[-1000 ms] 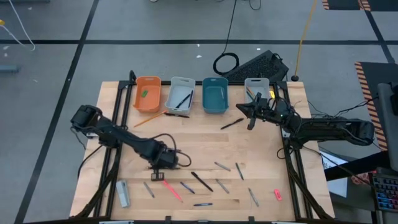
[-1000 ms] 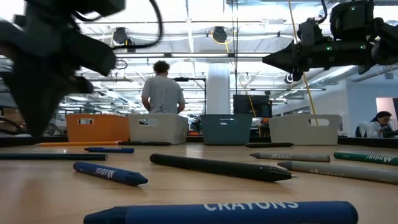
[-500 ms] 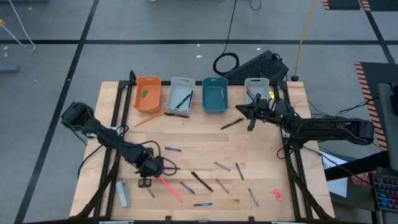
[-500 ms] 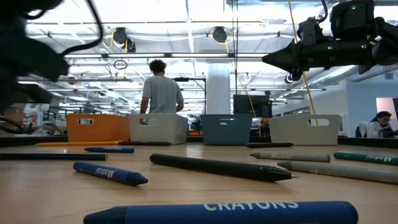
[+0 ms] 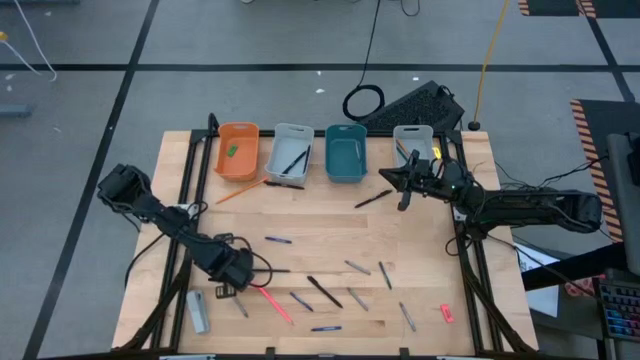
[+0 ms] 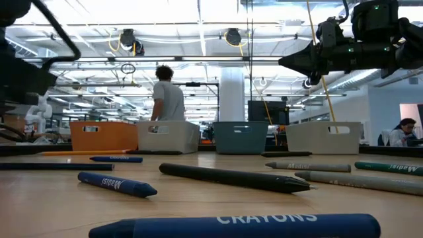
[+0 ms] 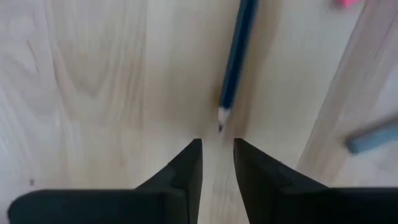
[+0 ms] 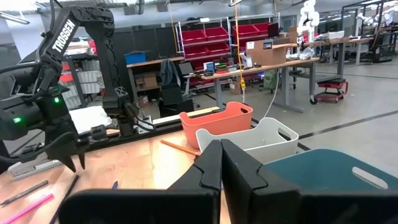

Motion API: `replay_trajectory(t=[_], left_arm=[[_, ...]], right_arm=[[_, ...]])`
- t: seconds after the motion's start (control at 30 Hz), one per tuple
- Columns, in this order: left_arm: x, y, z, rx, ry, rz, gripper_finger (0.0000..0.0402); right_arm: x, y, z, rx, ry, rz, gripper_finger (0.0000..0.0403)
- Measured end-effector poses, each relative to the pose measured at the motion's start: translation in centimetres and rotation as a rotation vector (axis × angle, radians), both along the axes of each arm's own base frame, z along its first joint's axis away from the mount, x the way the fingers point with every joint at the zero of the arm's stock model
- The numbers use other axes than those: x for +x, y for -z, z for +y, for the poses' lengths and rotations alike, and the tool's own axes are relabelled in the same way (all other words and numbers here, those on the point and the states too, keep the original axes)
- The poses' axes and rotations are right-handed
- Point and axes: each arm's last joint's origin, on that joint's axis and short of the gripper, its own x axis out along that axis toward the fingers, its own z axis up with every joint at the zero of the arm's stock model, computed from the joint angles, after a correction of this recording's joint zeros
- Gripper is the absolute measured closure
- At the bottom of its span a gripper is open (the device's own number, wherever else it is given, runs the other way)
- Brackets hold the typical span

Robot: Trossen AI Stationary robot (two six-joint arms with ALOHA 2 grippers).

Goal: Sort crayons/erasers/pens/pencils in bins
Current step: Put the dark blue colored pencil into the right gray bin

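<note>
Left gripper: low over the near-left part of the table, fingers parted by a narrow gap and holding nothing; in the left wrist view the sharpened tip of a dark blue pencil lies on the wood just ahead of that gap.
Right gripper: raised above the far right of the table, between the teal bin and the right grey-white bin; fingers pressed together, nothing between them.
Bins: four in a row along the far edge, in order orange bin, left grey-white bin, teal, right grey-white.
Green eraser: inside the orange bin.
Pink-red eraser: on the table at the near right, well apart from the bins.
Left grey-white bin contents: dark slim sticks lying across it.
Loose items: a pink stick just beside the left gripper; a long black pen and several grey and blue sticks scattered across the near half; an orange pencil just before the orange bin.
Background: a person stands beyond the bins in the low view.
</note>
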Motion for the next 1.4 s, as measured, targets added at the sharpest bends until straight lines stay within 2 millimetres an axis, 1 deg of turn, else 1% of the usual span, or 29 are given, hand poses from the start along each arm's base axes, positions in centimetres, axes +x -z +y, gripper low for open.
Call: replay_trajectory(t=[0.13, 0.37, 0.47, 0.77, 0.9, 1.07, 1.27, 1.4], left_arm=[[0.5, 0.5, 0.3, -0.013, -0.024, -0.057, 0.0324], [0.5, 0.8, 0.6, -0.028, -0.033, -0.06, 0.0377], [0.6, 0.8, 0.5, -0.034, -0.028, -0.065, 0.0394], [0.8, 0.8, 0.5, -0.025, -0.052, -0.096, 0.0398], [1.0, 0.9, 0.5, 0.004, -0.056, -0.142, 0.0399], [1.2, 1.1, 0.5, 0.035, -0.059, -0.197, 0.04], [0.9, 1.8, 0.8, 0.045, -0.061, -0.23, 0.0401], [0.9, 1.9, 0.9, 0.054, -0.045, -0.236, 0.0401]], right_arm=[[0.0, 0.0, 0.0, 0.002, 0.0, -0.001, 0.0403], [0.0, 0.0, 0.0, 0.002, 0.0, -0.001, 0.0403], [0.0, 0.0, 0.0, 0.002, 0.0, -0.001, 0.0403], [0.0, 0.0, 0.0, 0.002, -0.004, -0.001, 0.0403], [0.3, 0.2, 0.7, 0.01, -0.063, 0.014, 0.0403], [1.5, 1.2, 2.1, 0.05, -0.107, 0.075, 0.0403], [3.9, 3.5, 4.1, 0.144, -0.126, 0.222, 0.0403], [5.7, 4.2, 5.1, 0.173, -0.153, 0.238, 0.0403]])
